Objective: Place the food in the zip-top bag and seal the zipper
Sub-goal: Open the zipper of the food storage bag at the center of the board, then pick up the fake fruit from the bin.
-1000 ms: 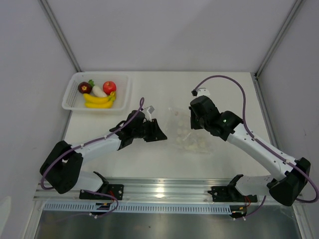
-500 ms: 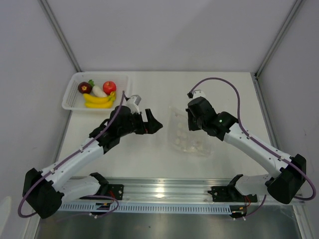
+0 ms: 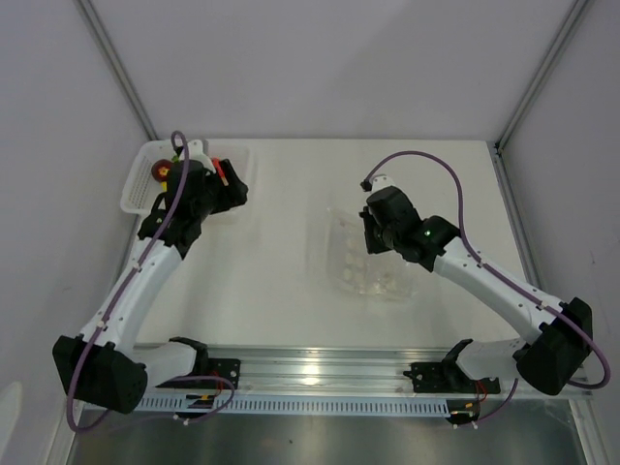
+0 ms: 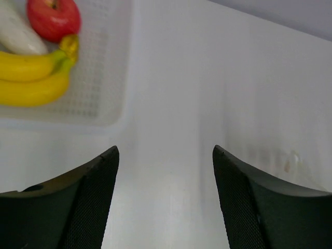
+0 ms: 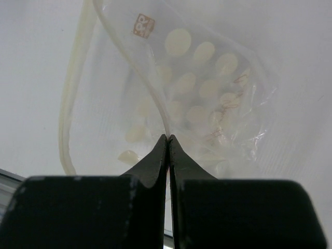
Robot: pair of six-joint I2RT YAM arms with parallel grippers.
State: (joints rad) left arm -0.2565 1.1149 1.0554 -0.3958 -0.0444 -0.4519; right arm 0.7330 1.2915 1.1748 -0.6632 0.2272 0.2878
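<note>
The food lies in a white mesh basket (image 4: 101,78): red apple (image 4: 53,18), yellow banana bunch (image 4: 31,78), white radish (image 4: 15,33). From above the dark round fruit (image 3: 160,172) and bits of yellow and red show past the left arm. My left gripper (image 4: 165,151) is open and empty, over bare table just beside the basket's edge; from above the left gripper (image 3: 231,189) sits at the basket's right end. The clear zip-top bag (image 5: 207,104) lies mid-table, also seen from above as the bag (image 3: 354,262). My right gripper (image 5: 167,137) is shut on one lip of the zipper (image 5: 150,83), holding the mouth apart.
The basket (image 3: 131,201) stands at the back left corner, close to the left wall. Pale round spots are printed on the bag. An aluminium rail (image 3: 320,373) runs along the near edge. The right arm's purple cable (image 3: 426,155) loops above the table.
My left arm has swung from beside the bag back left to the basket, its jaws opening on the way. The right gripper has kept its hold and shifted slightly left with the bag.
</note>
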